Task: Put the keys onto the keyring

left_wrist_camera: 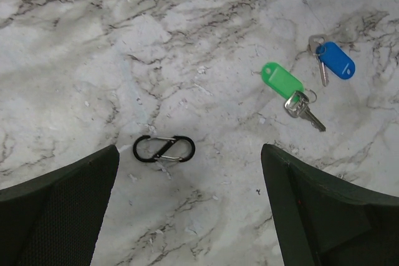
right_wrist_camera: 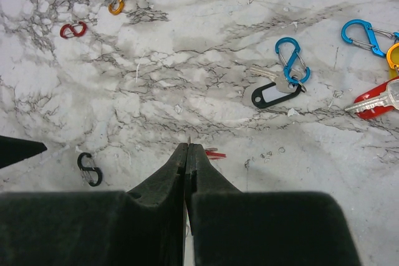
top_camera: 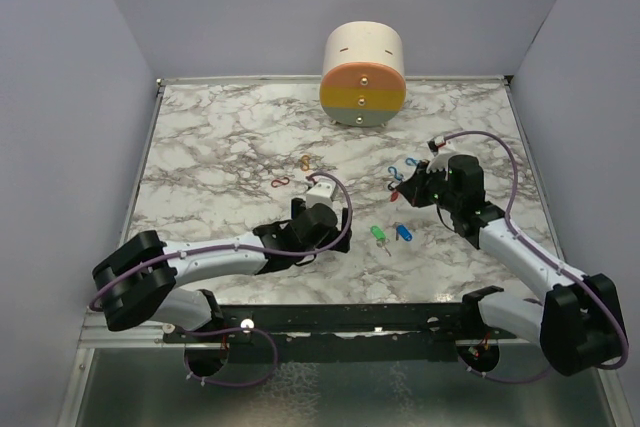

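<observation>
Orange-yellow drawer box [top_camera: 363, 72] shut (contents hidden); green key [left_wrist_camera: 282, 80], blue key [left_wrist_camera: 336, 60] outside.

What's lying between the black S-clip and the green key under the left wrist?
Nothing. The left wrist view shows only bare marble table between the black S-clip and the green key.

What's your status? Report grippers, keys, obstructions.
Left gripper open above black S-clip. Right gripper shut, hold unclear. Green-tagged key and blue-tagged key lie loose, unclipped. Nothing blocking them.
</observation>
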{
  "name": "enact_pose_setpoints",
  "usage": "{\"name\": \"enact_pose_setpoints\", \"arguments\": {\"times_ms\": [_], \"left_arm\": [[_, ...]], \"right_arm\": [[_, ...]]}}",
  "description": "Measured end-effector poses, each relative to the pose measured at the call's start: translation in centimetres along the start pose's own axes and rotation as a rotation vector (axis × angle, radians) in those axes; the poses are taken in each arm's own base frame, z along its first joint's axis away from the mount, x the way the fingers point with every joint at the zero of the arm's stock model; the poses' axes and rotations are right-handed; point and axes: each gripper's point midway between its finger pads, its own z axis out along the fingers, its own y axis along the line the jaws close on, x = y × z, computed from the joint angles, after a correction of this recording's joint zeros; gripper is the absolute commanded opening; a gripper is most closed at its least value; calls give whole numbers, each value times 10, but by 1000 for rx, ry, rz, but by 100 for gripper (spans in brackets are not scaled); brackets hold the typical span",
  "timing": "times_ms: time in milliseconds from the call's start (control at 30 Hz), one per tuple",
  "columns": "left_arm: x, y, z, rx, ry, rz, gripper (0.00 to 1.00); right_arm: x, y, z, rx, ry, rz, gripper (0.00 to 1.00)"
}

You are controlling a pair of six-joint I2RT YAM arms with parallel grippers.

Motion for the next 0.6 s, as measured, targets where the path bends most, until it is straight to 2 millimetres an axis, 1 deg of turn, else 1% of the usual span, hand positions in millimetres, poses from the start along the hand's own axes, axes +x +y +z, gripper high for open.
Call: {"name": "enact_pose_setpoints", "arguments": {"times_ms": [100,200,400,600], "left_arm": [[13,-11,-3,20,21,-9,99],[24,-18,-3,25,40,-13,99],[47,-24,1,19,88,-5,99],[58,-22,5,3,112,-6,99]], "right_arm": [[-2,0,-2,4,-11,-3,1],[-4,0,-4,8,-20,-5,1],[-4,0,-4,11,-25,-6,1],[-5,0,-6,11,-29,-7,1]]}}
